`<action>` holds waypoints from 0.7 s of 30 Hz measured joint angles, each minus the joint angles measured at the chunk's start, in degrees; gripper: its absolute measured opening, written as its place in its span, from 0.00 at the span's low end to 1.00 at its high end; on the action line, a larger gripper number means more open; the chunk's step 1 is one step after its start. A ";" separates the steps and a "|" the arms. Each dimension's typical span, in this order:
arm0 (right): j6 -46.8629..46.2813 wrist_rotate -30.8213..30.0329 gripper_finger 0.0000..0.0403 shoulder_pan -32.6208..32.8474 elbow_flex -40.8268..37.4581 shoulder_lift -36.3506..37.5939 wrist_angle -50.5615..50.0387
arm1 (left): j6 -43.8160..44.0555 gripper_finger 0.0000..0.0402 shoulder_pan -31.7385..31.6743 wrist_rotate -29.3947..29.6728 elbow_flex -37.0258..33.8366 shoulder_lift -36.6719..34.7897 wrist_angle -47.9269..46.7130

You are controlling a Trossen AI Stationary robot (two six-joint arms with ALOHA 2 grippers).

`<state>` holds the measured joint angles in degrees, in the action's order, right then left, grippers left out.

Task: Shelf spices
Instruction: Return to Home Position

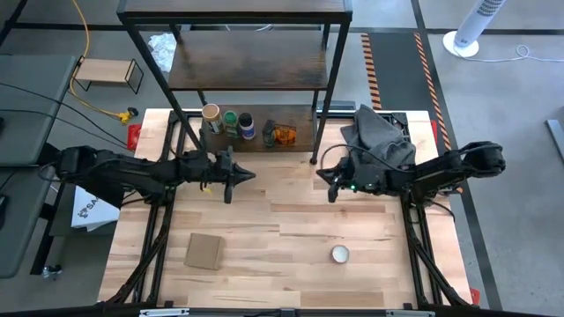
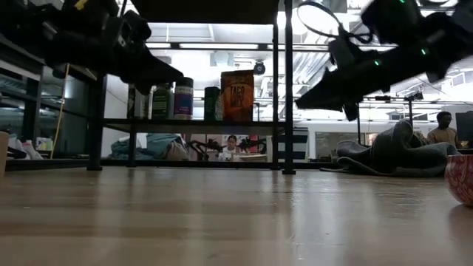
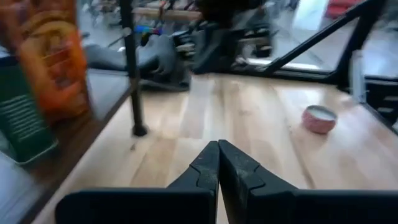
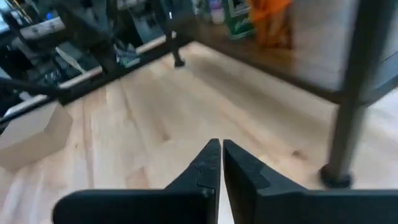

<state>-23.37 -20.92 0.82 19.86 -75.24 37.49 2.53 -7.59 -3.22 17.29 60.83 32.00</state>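
Note:
The dark wood shelf (image 1: 256, 62) stands at the table's far edge. On its bottom board stand the tan-lidded jar (image 1: 211, 116), green-lidded jar (image 1: 230, 121), dark-capped jar (image 1: 247, 125), small dark tin (image 1: 268, 132) and brown-orange pouch (image 1: 284, 134); the low view shows the pouch (image 2: 237, 96) upright in that row. My left gripper (image 1: 228, 195) hangs shut above the table, just near of the jars. My right gripper (image 1: 332, 195) is shut too, right of the shelf's front leg.
A cardboard box (image 1: 204, 251) lies near-left and a round red-patterned tin or small bowl near-right on the table. A dark grey cloth (image 1: 379, 136) is heaped at the far-right corner. A small pale stand (image 1: 107, 72) sits on the floor beyond.

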 joint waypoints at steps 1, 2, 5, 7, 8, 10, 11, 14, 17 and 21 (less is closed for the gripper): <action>1.38 0.04 0.03 -0.58 -1.95 0.00 3.73 | -0.24 0.00 0.02 -0.83 -0.99 1.12 3.10; 2.59 0.11 0.01 -0.98 -3.82 0.00 7.53 | -0.18 0.00 0.13 -1.22 -2.25 2.33 6.52; 5.06 1.70 0.01 -1.48 -8.05 0.00 15.61 | 2.61 0.00 1.30 -0.04 -7.40 5.68 17.46; 6.82 3.45 0.00 -1.58 -9.47 0.02 18.98 | 4.89 0.00 2.88 3.28 -10.59 7.61 24.16; 7.79 4.24 0.00 -1.58 -9.61 -0.03 19.09 | 5.91 0.00 3.89 4.89 -11.96 8.33 26.66; 9.52 5.28 0.00 -1.58 -9.89 -0.20 17.89 | 7.50 0.00 6.37 7.53 -13.47 9.55 28.78; 10.41 5.77 0.00 -1.58 -9.93 -0.32 16.52 | 7.89 0.00 8.00 9.18 -13.97 10.11 28.67; 13.40 6.48 0.00 -1.60 -9.93 -0.78 13.31 | 7.82 0.00 12.04 13.83 -14.52 12.34 26.41; 14.83 4.74 0.00 -1.62 -9.91 -1.48 11.45 | 7.48 0.00 14.27 17.80 -14.94 14.85 24.20; 14.44 1.51 0.00 -1.56 -9.91 -1.62 11.33 | 6.08 0.00 14.82 20.46 -14.88 16.49 24.68</action>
<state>-8.93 -19.41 -0.74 9.96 -76.86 48.82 8.61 7.23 17.24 2.41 77.32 56.68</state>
